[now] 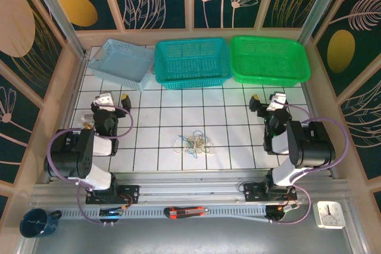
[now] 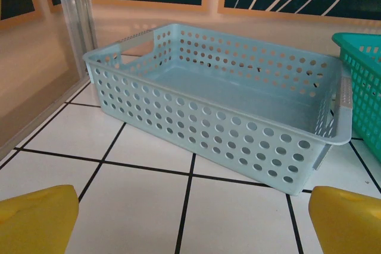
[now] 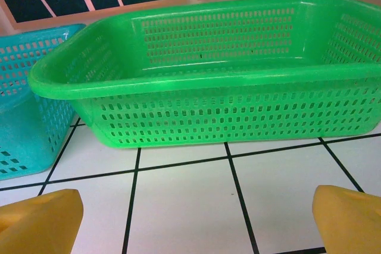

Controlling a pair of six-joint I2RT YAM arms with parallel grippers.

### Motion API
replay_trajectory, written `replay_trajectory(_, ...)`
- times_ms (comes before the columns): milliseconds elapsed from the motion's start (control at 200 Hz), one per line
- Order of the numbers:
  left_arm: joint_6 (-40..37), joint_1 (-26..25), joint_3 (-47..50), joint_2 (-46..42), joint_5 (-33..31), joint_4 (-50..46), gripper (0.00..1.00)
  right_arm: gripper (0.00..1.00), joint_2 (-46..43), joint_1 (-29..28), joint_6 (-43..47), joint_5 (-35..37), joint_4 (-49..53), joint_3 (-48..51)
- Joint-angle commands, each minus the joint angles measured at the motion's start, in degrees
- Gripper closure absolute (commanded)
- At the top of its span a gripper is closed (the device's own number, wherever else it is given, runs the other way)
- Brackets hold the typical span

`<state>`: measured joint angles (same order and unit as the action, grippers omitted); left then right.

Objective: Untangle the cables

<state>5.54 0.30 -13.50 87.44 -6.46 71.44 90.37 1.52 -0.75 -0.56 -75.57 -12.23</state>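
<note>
Fingers spread wide on both arms: your left fingers (image 2: pixel 37 221) and right fingers (image 3: pixel 40 223) hold nothing and stand above bare white tile, one arm on each side of the surface (image 1: pixel 238 124). The open stance looks like readiness for a first grasp, since the job has not yet begun.

The cables (image 1: pixel 194 143) lie in one small knot of blue, yellow and whitish loops on the surface, near its front edge and about midway between the two arms, well apart from both. That central spot probably puts the knot where either arm can reach it, so you can pin with one and pull with the other.

The knot is wider than it is deep, so its long axis runs left to right, roughly parallel to the near edge. It points no clear way, and from overhead the free ends are too fine to pick out.

Along the far edge stand three empty baskets, well clear of the knot: the pale blue basket (image 2: pixel 221 106) before your left wrist, the teal basket (image 1: pixel 191 63) in the middle and the green basket (image 3: pixel 202 78) before your right. They are likely meant to take the separated strands.
</note>
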Motion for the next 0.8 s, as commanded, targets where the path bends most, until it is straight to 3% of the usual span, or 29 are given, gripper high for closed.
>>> replay_trajectory(0,-0.8,0.0,0.5,-0.2,0.7,2.9,0.01,0.01,-0.6,0.3,0.0,-0.8,-0.4,-0.5)
replay_trajectory(796,0.4,0.1,0.6,-0.1,-2.4,3.2,0.01,0.01,-0.7,0.4,-0.3,-1.0,-0.3,-0.5)
